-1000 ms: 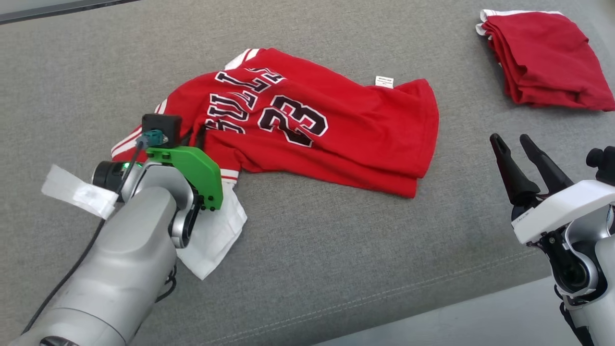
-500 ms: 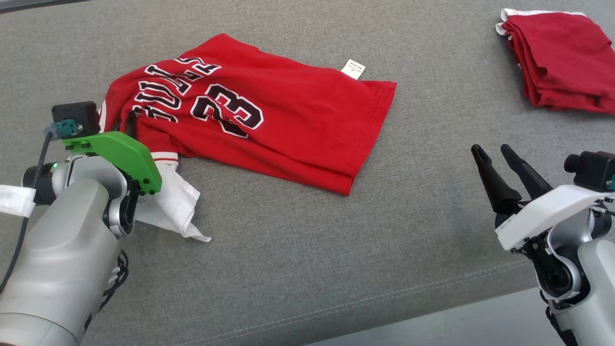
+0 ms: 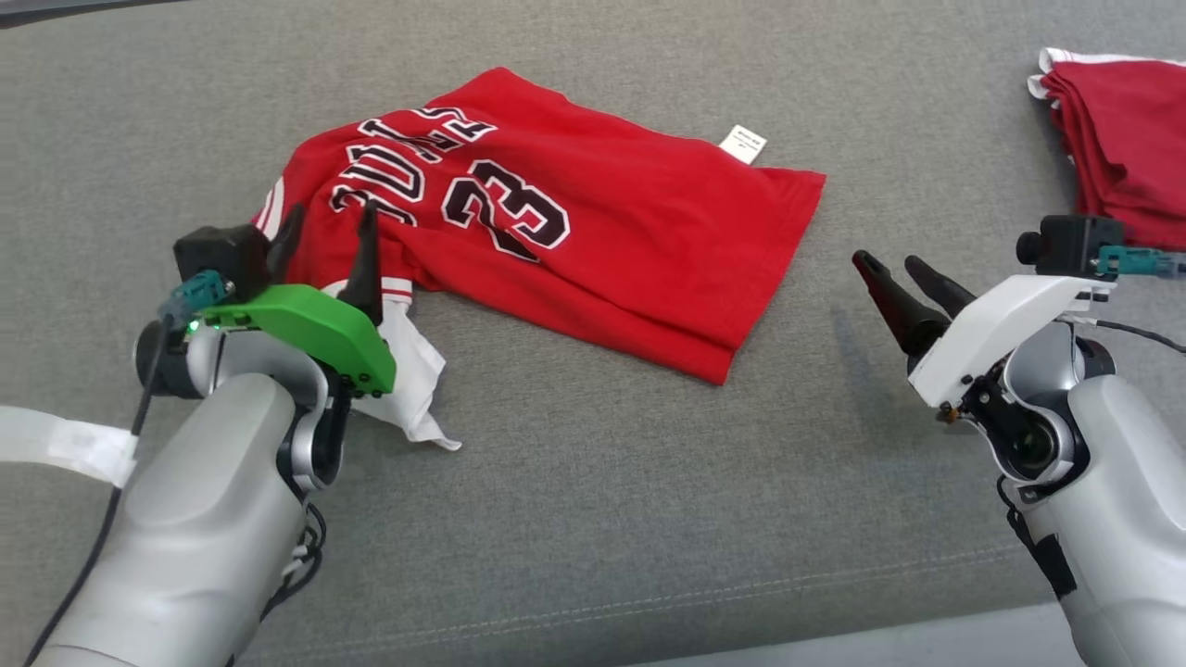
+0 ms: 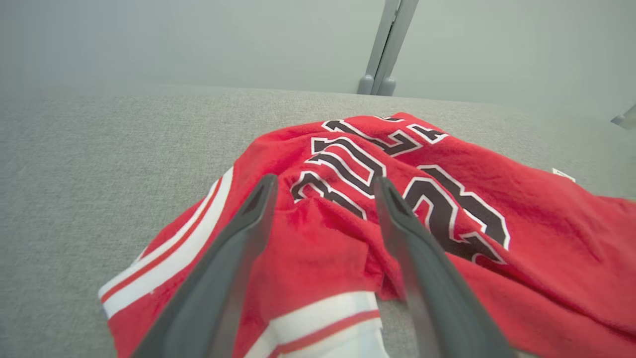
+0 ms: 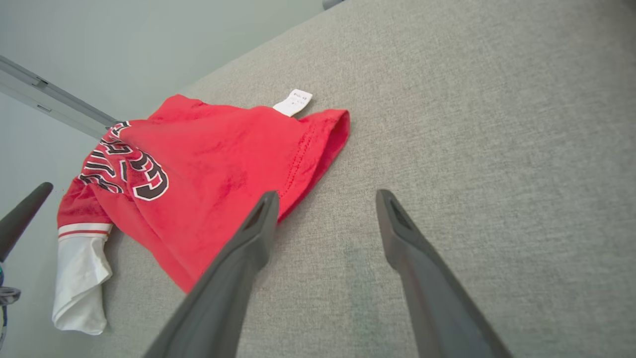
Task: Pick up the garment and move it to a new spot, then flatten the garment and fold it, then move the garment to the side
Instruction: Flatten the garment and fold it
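Head view: garment (image 3: 639, 259) on grey upholstered surface (image 3: 649, 519).

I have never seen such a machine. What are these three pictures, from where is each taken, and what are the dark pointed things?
It is a robot with two arms. Each arm ends in a gripper: two long dark fingers that close to pick things up. One picture is from a camera on the robot's head, looking down: the left gripper is at the lower left, the right gripper at the right. The other two come from cameras on the wrists, each looking along its own gripper's fingers. On the grey fabric surface lies a rumpled red jersey printed BULLS 23. A folded red garment lies at the far right. Both grippers are open and hold nothing; the left one points at the jersey's edge.
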Controlling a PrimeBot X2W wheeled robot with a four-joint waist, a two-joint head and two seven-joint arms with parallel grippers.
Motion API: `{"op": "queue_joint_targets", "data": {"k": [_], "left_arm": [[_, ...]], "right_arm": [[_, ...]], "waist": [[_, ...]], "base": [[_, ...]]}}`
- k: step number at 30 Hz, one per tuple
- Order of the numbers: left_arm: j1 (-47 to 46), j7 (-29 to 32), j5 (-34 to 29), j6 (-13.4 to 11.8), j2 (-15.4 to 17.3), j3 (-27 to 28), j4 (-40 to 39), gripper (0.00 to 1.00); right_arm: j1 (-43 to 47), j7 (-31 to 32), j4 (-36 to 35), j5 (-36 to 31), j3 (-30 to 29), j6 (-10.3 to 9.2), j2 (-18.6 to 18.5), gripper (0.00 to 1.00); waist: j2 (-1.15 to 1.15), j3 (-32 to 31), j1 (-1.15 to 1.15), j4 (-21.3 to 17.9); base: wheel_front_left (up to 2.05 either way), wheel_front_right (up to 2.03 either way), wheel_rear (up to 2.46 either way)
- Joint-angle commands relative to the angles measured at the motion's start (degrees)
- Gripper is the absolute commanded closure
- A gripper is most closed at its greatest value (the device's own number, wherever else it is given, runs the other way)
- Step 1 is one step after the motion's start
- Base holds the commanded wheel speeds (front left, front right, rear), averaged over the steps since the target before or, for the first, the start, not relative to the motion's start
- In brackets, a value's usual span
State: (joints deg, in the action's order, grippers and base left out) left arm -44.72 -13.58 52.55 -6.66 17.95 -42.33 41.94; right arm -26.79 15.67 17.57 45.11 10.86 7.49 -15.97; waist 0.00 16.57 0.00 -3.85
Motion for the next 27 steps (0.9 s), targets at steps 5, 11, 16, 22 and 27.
{"op": "queue_joint_targets", "data": {"k": [5, 11, 16, 22, 27], "left_arm": [[6.5, -1.2, -2.1, -3.0, 0.8, 0.0, -11.1, 0.0], [15.1, -1.5, -4.3, -8.3, 2.8, -0.1, -26.4, 0.0], [21.4, -1.6, -5.9, -12.9, 4.9, 0.5, -37.9, 0.0], [25.7, -1.6, -7.5, -16.7, 7.2, 1.8, -46.1, 0.0], [27.3, -1.6, -7.7, -18.0, 7.9, 3.0, -49.0, 0.0]], "right_arm": [[-4.5, 2.3, 8.8, 0.2, -1.2, 0.0, 1.2, 0.0], [-8.6, 4.4, 19.2, 1.2, -3.5, 0.0, 1.8, 0.0], [-11.5, 5.0, 27.0, 0.7, -4.8, 0.0, 2.1, 0.0], [-14.3, 4.5, 30.6, -1.2, -2.6, 0.0, 1.7, 0.71], [-16.9, 1.7, 28.8, -2.0, 0.5, 0.0, -0.2, 1.0]], "waist": [[0.0, -1.7, 0.0, 6.2], [0.0, -1.5, 0.0, 12.3], [0.0, -1.3, 0.0, 16.1], [0.0, -1.3, 0.0, 18.7], [0.0, -1.1, 0.0, 19.0]], "base": [[0.0, 0.0, 0.0], [0.0, 0.0, 0.0], [0.0, 0.0, 0.0], [0.0, 0.0, 0.0], [0.0, 0.0, 0.0]]}}
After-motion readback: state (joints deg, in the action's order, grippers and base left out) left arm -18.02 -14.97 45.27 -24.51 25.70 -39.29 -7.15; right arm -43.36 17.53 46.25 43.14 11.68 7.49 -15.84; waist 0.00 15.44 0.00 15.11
